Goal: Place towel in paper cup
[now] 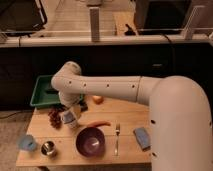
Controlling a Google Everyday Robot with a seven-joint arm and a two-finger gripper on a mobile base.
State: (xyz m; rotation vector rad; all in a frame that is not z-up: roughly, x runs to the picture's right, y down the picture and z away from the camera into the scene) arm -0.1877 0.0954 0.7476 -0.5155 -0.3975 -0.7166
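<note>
While the big white arm [125, 90] stretches in from the right, it crosses over a small light wooden table [127, 152] that sits on a greyish floor, and behind the table runs a dark, low wall with a pale ledge along its top. Beyond that ledge there is a brighter floor, a white post [95, 23] standing upright, and dark furniture at the far left and far right.

Down at the table, the gripper [70, 118] hangs over the left half, just in front of the green tray [40, 90] at the far-left corner, and whether its jaws are open or closed I cannot tell. Right beside it on the left lies a bunch of dark grapes [54, 118]. Just right of it a thin red-orange piece, maybe a chilli [97, 124], lies across the wood, and farther back an orange fruit [97, 99] rests near the arm.

Near the front edge, the purple bowl [90, 141] sits in the middle, a fork [117, 138] lies just right of it, and the towel [142, 138] lies flat at the right side, well apart from the gripper. Over at the near-left corner sits a small metal cup [48, 148], with a pale blue paper cup [27, 144] just left of it.

No labels or writing can be read anywhere.
</note>
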